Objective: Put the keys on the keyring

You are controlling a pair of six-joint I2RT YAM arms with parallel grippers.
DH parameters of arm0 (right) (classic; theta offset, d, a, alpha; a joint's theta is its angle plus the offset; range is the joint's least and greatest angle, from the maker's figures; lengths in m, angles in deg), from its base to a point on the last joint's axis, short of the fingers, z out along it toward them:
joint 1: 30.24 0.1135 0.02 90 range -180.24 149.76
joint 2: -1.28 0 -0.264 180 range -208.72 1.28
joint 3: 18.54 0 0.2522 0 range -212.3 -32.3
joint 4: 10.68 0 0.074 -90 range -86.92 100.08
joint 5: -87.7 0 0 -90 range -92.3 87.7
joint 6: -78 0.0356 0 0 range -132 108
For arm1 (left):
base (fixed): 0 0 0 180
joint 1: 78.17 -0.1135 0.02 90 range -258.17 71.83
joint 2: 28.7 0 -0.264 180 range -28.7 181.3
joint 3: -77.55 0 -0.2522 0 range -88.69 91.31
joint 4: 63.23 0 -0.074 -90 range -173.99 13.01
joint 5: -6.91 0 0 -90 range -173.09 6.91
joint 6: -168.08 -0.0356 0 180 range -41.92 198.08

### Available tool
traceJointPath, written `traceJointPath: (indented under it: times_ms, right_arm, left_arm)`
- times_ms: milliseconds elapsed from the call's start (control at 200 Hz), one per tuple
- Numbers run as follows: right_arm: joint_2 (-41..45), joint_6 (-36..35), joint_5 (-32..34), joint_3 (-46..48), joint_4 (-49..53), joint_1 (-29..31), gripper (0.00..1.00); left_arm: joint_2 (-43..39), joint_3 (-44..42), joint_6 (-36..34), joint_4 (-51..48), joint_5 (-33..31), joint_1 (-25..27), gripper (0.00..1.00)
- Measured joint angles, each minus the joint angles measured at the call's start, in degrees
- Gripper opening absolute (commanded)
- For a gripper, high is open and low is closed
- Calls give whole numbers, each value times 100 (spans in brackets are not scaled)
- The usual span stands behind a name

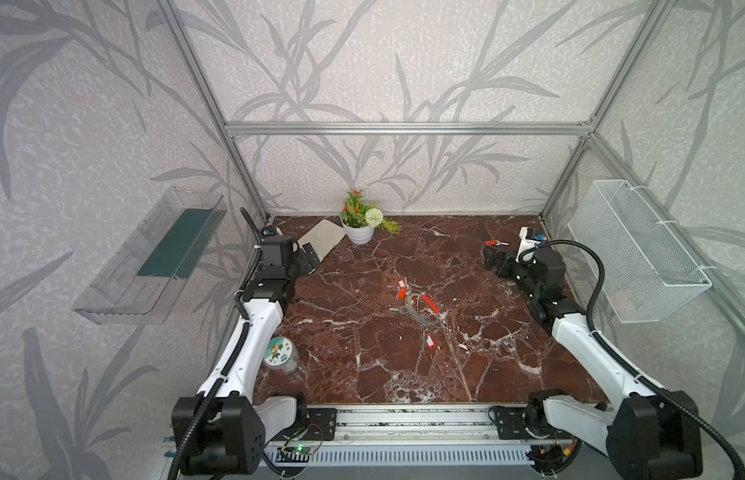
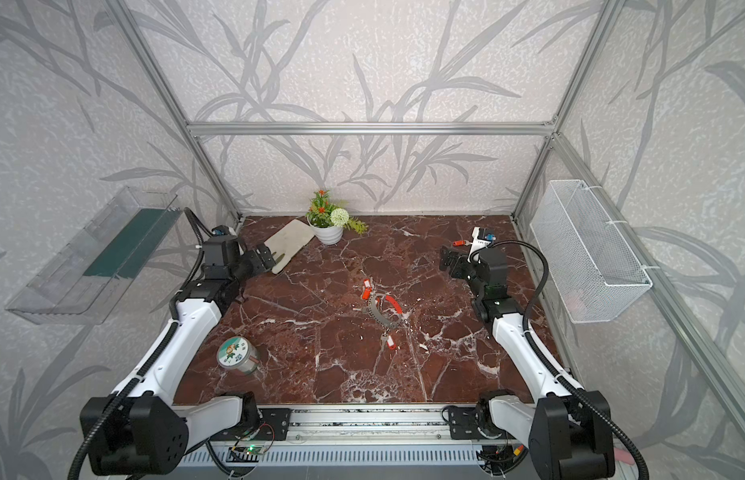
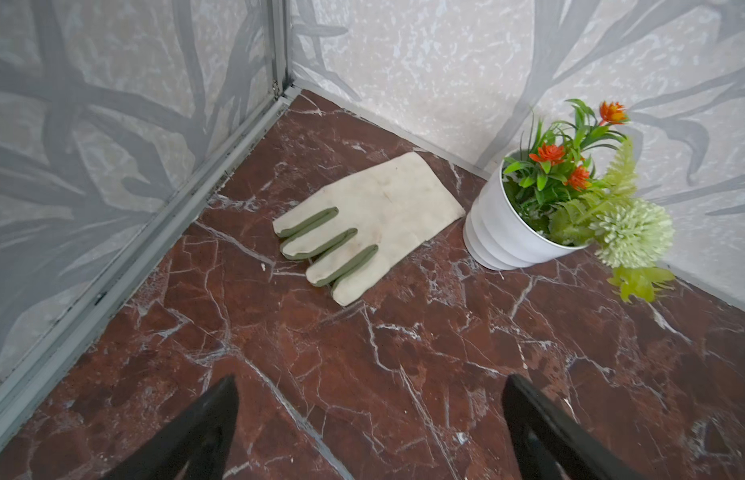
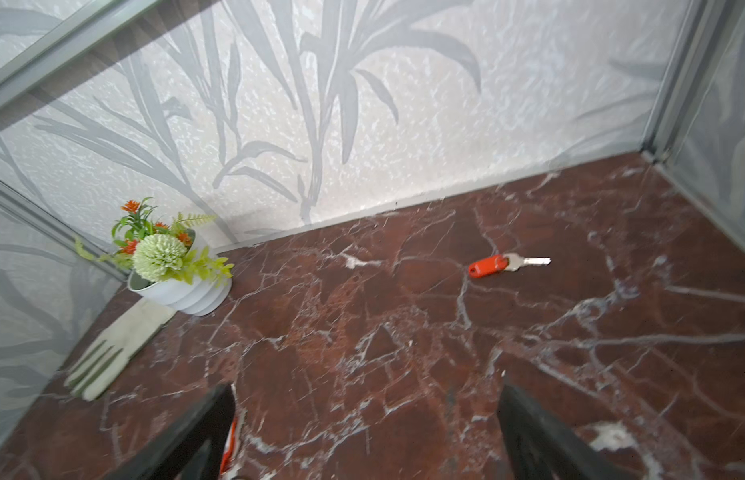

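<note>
Four tagged keys (image 1: 401,284) near one keyring (image 1: 430,303).

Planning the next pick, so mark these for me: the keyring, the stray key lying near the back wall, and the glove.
keyring (image 1: 430,303), in a top view, on its red sleeve.
stray key (image 4: 487,266), right wrist view, on its red tag.
glove (image 3: 375,212), left wrist view, on the palm.
</note>
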Motion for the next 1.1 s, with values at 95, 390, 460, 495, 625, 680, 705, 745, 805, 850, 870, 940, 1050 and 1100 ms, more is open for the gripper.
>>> traceJointPath:
  times_ms: [95,390,460,495,625,680,705,745,805,850,870,940,1050,1100]
  right_arm:
    - [-164,636,-562,-184,232,-173,99]
    - [-382,1316,-1545,-118,562,-195,99]
    - [-417,1187,-1488,-155,850,48,99]
    - [-435,1126,-1443,-184,1010,181,99]
    - [-457,916,-1128,-304,1574,774,99]
    - [-472,817,-922,-376,1823,1102,99]
    - [-501,774,-802,-442,1993,1287,100]
    - [-557,756,-654,-538,2190,1554,100]
    - [-649,763,-404,-673,2468,1952,98]
    - [-695,800,-208,-726,2638,2245,95]
    - [-710,820,-131,-734,2695,2354,94]
    - [-793,955,151,-782,2983,2728,88]
    - [-1062,1224,369,-822,3250,3027,85]
    - [-1237,1283,428,-822,3348,3104,73]
  left_arm:
    - [-142,0,79,-160,208,0,99]
    - [-87,0,79,-509,905,22,99]
    - [-33,0,79,-562,1073,85,99]
    - [0,0,79,-590,1123,140,98]
    - [166,0,52,-728,1257,514,94]
    - [249,0,13,-774,1276,748,93]
    - [271,0,4,-793,1283,850,93]
    - [293,0,-17,-813,1285,1001,92]
    - [293,0,-28,-824,1305,1207,92]
    - [289,0,-26,-822,1338,1342,89]
    - [289,0,-26,-822,1368,1410,88]
    - [289,0,-26,-824,1427,1639,87]
    - [286,-11,-39,-815,1471,1912,85]
    - [284,-31,-63,-798,1497,1989,85]
